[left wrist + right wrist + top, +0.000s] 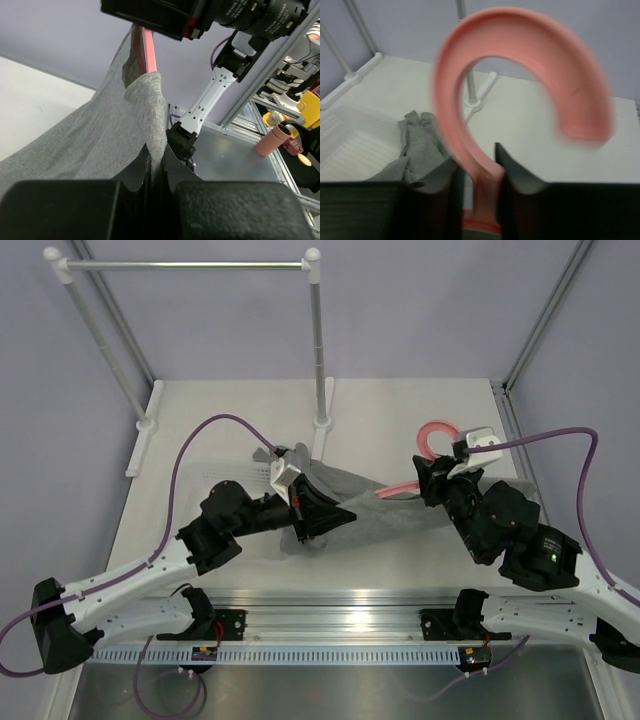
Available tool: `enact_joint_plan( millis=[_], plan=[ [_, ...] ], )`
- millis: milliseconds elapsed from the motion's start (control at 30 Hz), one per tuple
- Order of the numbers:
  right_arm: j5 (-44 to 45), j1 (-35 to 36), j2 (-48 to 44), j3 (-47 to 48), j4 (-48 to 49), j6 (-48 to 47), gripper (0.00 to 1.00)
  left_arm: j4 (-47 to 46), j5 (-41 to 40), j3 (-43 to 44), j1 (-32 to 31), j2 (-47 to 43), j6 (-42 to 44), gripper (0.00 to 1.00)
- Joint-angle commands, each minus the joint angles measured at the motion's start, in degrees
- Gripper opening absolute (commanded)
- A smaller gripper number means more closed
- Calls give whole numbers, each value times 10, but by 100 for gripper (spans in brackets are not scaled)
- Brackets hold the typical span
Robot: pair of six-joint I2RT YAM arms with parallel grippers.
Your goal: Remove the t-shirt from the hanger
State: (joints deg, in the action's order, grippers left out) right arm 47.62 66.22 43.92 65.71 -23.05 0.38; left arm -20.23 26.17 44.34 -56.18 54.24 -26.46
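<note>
Lilac walls closed in a white worktop (400, 410), with a white-and-metal clothes rail (318, 340) standing at its far side. Between the two arms the grey t-shirt (395, 512) was held up above the worktop. The left claw (157, 167) was clamped tight on a fold of the cloth (the fabric rose straight out from between its fingers). The right claw (479, 167) gripped the pink hanger (520, 30) by the stem just under its hook, which showed blurred above the fingers. One pink arm of the hanger ran into the shirt beside the right claw.
</note>
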Motion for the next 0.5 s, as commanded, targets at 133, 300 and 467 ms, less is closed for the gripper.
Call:
enact_joint_plan(
  millis=[133,300,467],
  plan=[
    [27,2,-69,-16,55,24,0,-90,10,3,-6,-14,-1,33],
    [19,3,-94,10,30,29,0,-48,56,22,-6,-15,3,76],
    [4,2,-109,42,-7,47,0,9,42,15,-6,-51,40,80]
  ],
)
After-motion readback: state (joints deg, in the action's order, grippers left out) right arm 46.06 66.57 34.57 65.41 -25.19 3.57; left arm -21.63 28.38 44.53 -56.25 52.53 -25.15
